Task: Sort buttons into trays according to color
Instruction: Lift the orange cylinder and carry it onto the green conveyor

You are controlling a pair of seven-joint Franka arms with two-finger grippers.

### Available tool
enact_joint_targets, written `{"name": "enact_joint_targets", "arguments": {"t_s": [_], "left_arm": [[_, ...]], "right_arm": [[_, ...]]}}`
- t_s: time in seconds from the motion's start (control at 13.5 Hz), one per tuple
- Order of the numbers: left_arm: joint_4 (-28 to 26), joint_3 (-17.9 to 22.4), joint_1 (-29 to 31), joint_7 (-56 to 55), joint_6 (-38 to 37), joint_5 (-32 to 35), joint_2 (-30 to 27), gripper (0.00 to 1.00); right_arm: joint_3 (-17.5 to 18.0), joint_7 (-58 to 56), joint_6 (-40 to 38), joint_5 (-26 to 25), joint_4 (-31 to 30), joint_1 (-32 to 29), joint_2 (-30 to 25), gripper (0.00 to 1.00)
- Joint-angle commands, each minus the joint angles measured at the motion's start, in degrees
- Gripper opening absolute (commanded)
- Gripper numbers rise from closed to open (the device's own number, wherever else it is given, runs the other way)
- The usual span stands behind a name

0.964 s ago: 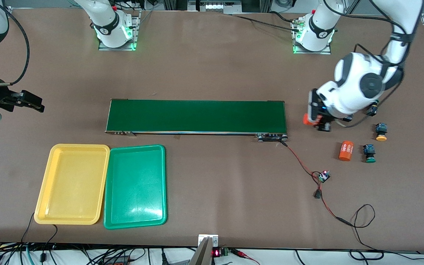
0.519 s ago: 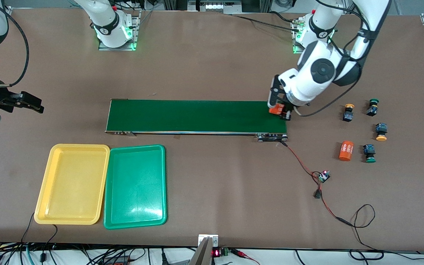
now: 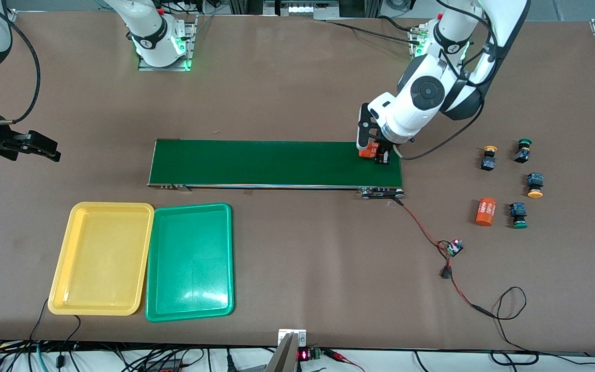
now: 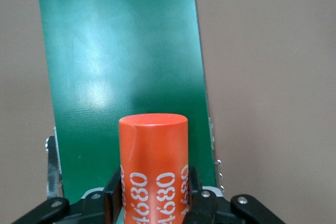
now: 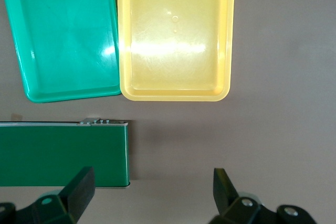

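My left gripper [image 3: 375,155] is shut on an orange cylinder [image 3: 366,151] with white print [image 4: 153,166], held over the end of the dark-green conveyor belt [image 3: 277,163] at the left arm's end. Several buttons stand on the table toward the left arm's end: two yellow-capped [image 3: 488,157] [image 3: 534,185] and two green-capped [image 3: 523,150] [image 3: 518,215]. The yellow tray [image 3: 102,258] [image 5: 176,40] and the green tray [image 3: 190,261] [image 5: 63,35] lie side by side, both bare. My right gripper [image 3: 42,147] [image 5: 152,182] waits open over the table at the right arm's end.
A second orange cylinder [image 3: 486,212] lies beside the nearest green-capped button. A red and black wire with a small circuit board [image 3: 454,247] runs from the belt's end toward the table's near edge.
My left gripper has carried the orange cylinder from beside the buttons to over the belt's end. The right arm has barely moved.
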Motion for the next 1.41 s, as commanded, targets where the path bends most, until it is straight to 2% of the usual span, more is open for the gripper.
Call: {"name": "enact_joint_targets", "arguments": {"t_s": [0.0,0.74,0.82,0.89,0.96,1.04,1.33], "left_arm": [[1.75,0.24,-0.15,-0.09,1.22,-0.3,2.98,0.0],[2.28,1.3,0.02,0.27,4.12,3.22,5.97,0.01],[2.28,1.3,0.02,-0.17,4.12,3.22,5.98,0.1],[2.28,1.3,0.02,-0.35,4.12,3.13,5.98,0.29],[2.28,1.3,0.02,-0.61,4.12,3.13,5.89,0.86],[2.19,1.3,0.11,-0.79,3.69,3.13,5.37,1.0],[2.19,1.12,0.46,-1.14,-0.26,2.26,1.33,1.0]], "right_arm": [[-0.04,0.55,0.15,-0.44,0.54,0.12,0.54,1.0],[-0.04,0.55,0.41,-0.43,0.54,0.2,0.98,1.0],[-0.04,0.55,0.41,-0.43,0.62,0.2,0.98,1.0],[-0.04,0.55,0.41,-0.61,0.63,0.47,0.98,1.0],[-0.04,0.55,0.41,-0.61,0.63,0.55,0.98,1.0],[-0.04,0.29,0.5,-0.26,0.63,0.29,1.07,1.0],[-0.04,0.46,0.41,-0.26,0.63,0.47,1.51,1.0]]}}
